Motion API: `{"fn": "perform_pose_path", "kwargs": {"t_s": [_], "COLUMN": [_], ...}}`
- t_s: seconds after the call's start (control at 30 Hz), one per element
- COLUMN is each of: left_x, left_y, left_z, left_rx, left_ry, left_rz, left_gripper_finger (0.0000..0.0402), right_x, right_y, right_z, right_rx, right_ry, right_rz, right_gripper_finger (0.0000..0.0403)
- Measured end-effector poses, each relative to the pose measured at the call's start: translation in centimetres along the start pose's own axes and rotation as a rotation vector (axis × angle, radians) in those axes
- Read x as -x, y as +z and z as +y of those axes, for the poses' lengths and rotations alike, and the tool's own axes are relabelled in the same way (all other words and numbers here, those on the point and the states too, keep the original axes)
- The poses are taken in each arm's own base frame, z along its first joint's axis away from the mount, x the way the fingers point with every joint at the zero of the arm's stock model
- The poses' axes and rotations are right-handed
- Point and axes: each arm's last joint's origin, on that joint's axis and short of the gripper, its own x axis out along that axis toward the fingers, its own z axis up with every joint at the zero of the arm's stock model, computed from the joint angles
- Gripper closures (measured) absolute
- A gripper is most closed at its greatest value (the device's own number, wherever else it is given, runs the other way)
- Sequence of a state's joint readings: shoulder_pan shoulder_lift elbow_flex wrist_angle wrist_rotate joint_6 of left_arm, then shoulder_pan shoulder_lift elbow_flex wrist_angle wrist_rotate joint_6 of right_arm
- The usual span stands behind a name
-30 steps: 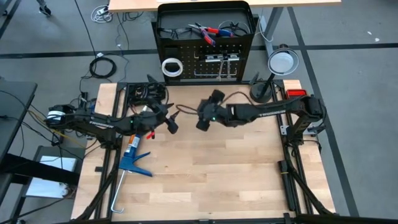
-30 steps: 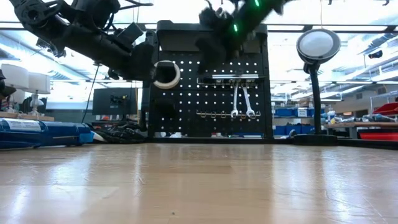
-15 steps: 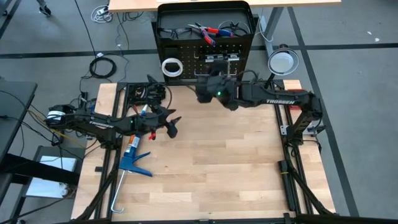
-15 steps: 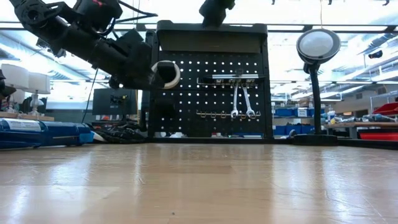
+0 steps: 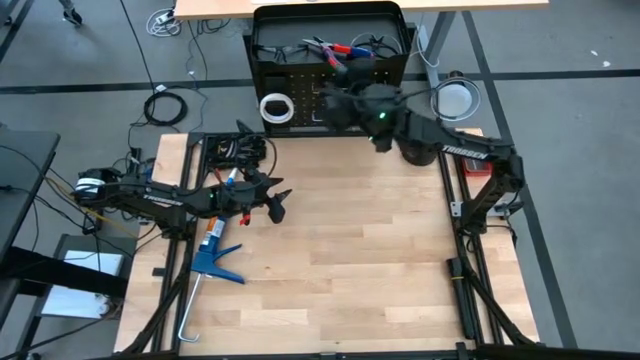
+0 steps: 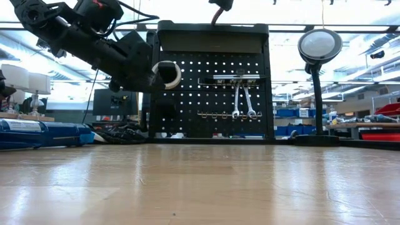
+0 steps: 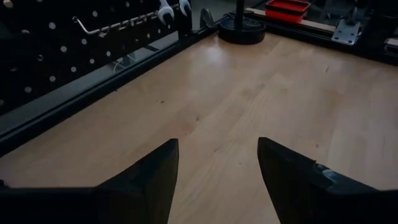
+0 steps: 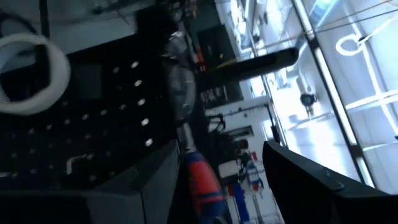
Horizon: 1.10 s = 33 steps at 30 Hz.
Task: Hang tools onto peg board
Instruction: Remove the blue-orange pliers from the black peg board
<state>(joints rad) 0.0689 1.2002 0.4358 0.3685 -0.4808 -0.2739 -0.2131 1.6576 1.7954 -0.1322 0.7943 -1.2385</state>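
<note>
The peg board (image 5: 330, 95) is set upright at the bench's (image 5: 330, 260) far edge. On its face, the tape roll (image 5: 276, 108) is hung left of the wrenches (image 6: 242, 101). Pliers (image 5: 338, 50) are laid in the frame behind it. The lamp (image 5: 452, 100) is placed to its right, the caulking gun (image 5: 212, 255) well before it, leftward.

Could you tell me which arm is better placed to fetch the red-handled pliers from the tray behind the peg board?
Probably the right: its open right gripper hangs over the peg board, close to the red-handled pliers. The open left gripper waits low over the table.
</note>
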Motion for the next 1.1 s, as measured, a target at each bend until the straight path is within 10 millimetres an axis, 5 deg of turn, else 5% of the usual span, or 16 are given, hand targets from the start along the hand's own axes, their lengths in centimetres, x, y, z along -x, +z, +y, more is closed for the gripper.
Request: {"fn": "perform_pose_path", "kwargs": {"t_s": [0.13, 0.37, 1.1], "left_x": [-0.1, -0.1, -0.1], "left_y": [-0.1, 0.0, 0.1], "left_z": [0.0, 0.0, -0.1], "left_rx": [-0.005, -0.003, 0.005], "left_ry": [0.001, 0.0, -0.004], "left_rz": [0.003, -0.002, -0.015], "left_gripper_finger": [0.0178, 0.0178, 0.0178], "right_x": [0.1, -1.0, -3.9], "right_y": [-1.7, -4.0, -6.7], "right_z": [-1.8, -1.1, -1.8], "right_rx": [-0.02, -0.041, -0.142], "right_ry": [0.008, 0.149, 0.192], "right_rz": [-0.018, 0.014, -0.081], "right_gripper_finger": [0.0163, 0.0163, 0.0201]}}
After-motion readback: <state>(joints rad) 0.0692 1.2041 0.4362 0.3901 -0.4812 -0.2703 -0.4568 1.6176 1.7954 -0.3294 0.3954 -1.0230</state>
